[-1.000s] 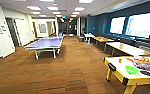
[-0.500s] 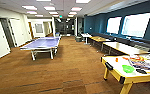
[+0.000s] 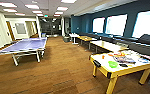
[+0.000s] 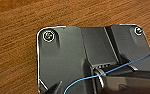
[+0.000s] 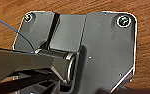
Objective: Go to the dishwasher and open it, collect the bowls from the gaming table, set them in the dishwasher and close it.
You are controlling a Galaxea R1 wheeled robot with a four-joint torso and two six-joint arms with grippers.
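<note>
A wood-plank floor (image 3: 53, 72) is seen across a long room. A blue table-tennis table (image 3: 26, 46) stands at the left. The gaming table (image 3: 121, 65), white-topped with yellow edge and legs, is placed at the right foreground, its long axis running away rightward; its far end is cut off. A light green bowl (image 3: 113, 64) lies near its close edge among blurred clutter; an orange bowl cannot be made out. Whether either gripper's fingers are spread cannot be told.

Gaming table (image 3: 108, 65), white top w/ yellow edge, at right; green bowl (image 3: 113, 64) on it.
</note>
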